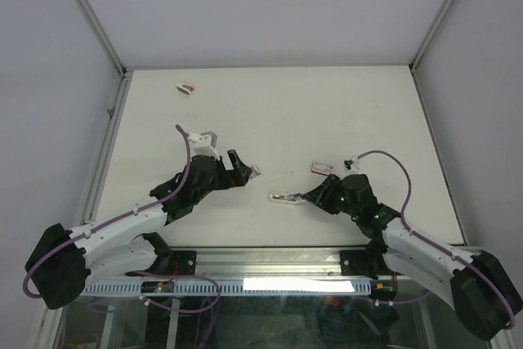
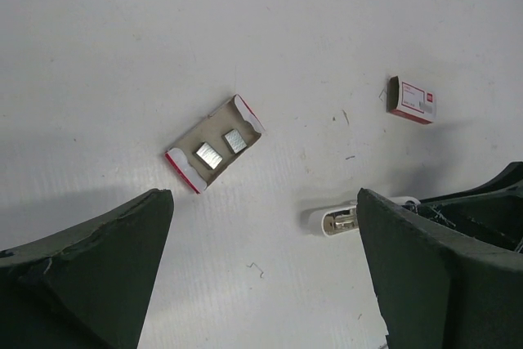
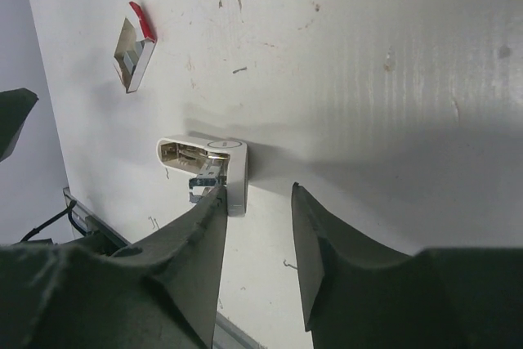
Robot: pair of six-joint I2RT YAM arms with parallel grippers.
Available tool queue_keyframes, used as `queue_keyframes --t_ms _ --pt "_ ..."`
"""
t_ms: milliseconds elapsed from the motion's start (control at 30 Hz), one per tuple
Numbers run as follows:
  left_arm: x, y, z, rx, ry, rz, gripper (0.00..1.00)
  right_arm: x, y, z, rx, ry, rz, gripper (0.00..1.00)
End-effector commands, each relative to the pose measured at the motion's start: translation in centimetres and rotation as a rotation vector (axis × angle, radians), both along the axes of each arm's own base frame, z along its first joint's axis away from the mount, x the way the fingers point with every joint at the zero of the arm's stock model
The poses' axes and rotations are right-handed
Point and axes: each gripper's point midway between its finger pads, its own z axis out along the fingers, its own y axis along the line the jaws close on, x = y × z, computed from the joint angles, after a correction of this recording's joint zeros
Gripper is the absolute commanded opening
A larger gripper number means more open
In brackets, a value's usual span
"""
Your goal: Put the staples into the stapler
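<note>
The staples [image 2: 209, 155] are two small silvery blocks lying in an open red-and-white cardboard tray [image 2: 181, 163], which also shows in the top view [image 1: 323, 167] and the right wrist view [image 3: 135, 55]. The white stapler [image 1: 282, 198] lies on the table with its metal magazine exposed. It also shows in the left wrist view [image 2: 335, 220] and the right wrist view [image 3: 233, 173]. My left gripper [image 1: 249, 171] [image 2: 263, 202] is open wide and empty, above the table left of the stapler. My right gripper [image 1: 306, 197] [image 3: 258, 190] is open. Its left fingertip is at the stapler's rear, and nothing is between the fingers.
A closed red-and-white box [image 2: 413, 100] lies beyond the stapler. Another red-and-white box piece [image 1: 186, 87] lies at the table's far left. A loose bent staple [image 2: 260, 266] lies on the white table. Walls enclose the table on three sides.
</note>
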Motion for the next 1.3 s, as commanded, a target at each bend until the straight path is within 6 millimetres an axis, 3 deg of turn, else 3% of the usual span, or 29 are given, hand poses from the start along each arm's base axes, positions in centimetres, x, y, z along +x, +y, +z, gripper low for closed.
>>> queue_keyframes --t_ms 0,233,333,533,667,1000,1267 --pt "0.8 -0.7 2.1 -0.029 -0.044 -0.025 0.99 0.9 -1.2 0.9 -0.039 -0.047 -0.061 0.41" --pt "1.4 -0.3 2.6 -0.030 -0.052 -0.011 0.99 1.0 -1.5 1.5 -0.033 -0.071 -0.070 0.46" --pt "1.6 -0.4 2.8 -0.038 -0.053 -0.012 0.99 1.0 -1.7 0.9 -0.048 -0.059 -0.078 0.40" --pt "1.5 -2.2 2.0 -0.066 -0.026 -0.081 0.99 0.5 -2.1 -1.0 -0.090 0.007 -0.077 0.15" --pt "1.2 -4.2 1.5 -0.113 -0.002 -0.161 0.99 0.3 -2.1 -1.5 -0.100 0.030 -0.074 0.09" --pt "-1.3 -11.7 0.8 -0.229 0.033 -0.421 0.95 0.3 -1.9 -1.2 -0.097 0.024 -0.061 0.10" --pt "-2.0 -15.1 -1.6 -0.218 0.098 -0.501 0.76 0.3 -1.8 -1.0 -0.092 0.021 -0.058 0.10"
